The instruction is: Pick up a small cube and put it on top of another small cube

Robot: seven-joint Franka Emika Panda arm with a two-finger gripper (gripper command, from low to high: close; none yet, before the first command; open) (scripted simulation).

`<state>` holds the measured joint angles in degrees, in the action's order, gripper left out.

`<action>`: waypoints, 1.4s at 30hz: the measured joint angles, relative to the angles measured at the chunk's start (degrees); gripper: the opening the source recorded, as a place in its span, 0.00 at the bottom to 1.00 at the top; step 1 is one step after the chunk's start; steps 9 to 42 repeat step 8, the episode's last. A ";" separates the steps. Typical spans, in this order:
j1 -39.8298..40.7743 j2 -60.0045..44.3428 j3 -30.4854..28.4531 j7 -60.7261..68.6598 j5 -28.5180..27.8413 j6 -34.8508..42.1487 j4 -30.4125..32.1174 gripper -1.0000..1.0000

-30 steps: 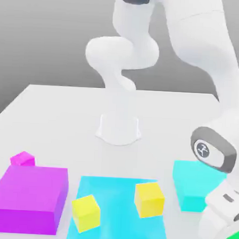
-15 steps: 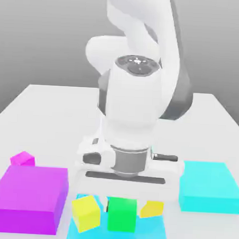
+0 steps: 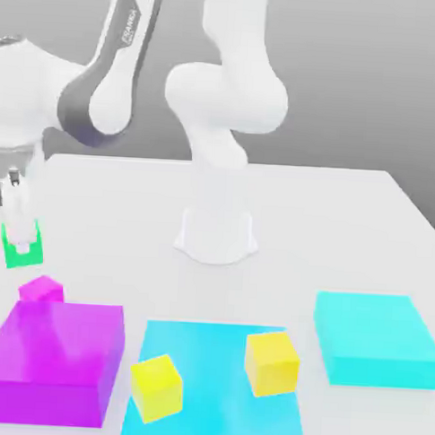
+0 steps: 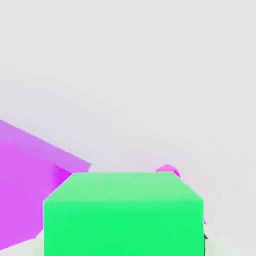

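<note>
Green cube (image 3: 34, 249) is clamped in the gripper (image 3: 22, 247), held up above the worktop (image 3: 284, 207) at the exterior view's left. Beneath it in that view sits the small magenta cube (image 3: 41, 289), just beside or behind the big magenta block (image 3: 57, 347); whether those 2 touch, I cannot tell. The step in hand looks to be lining up over the small cube. Do it well by settling the sideways position first, while still high, and turning the wrist so the 2 cubes' edges run parallel. Then lower straight down and slowly, keeping clear of the block, whose edge could catch the gripper. Release only once the faces meet flat, and lift away vertically; an off-centre drop could tip the green cube off.
</note>
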<state>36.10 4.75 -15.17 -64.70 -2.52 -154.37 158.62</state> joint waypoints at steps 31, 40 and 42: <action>0.27 -9.50 1.45 4.52 6.64 -8.94 0.07 1.00; 0.27 -9.50 1.45 4.52 6.64 -8.94 0.07 1.00; 0.27 -9.50 1.45 4.52 6.64 -8.94 0.07 1.00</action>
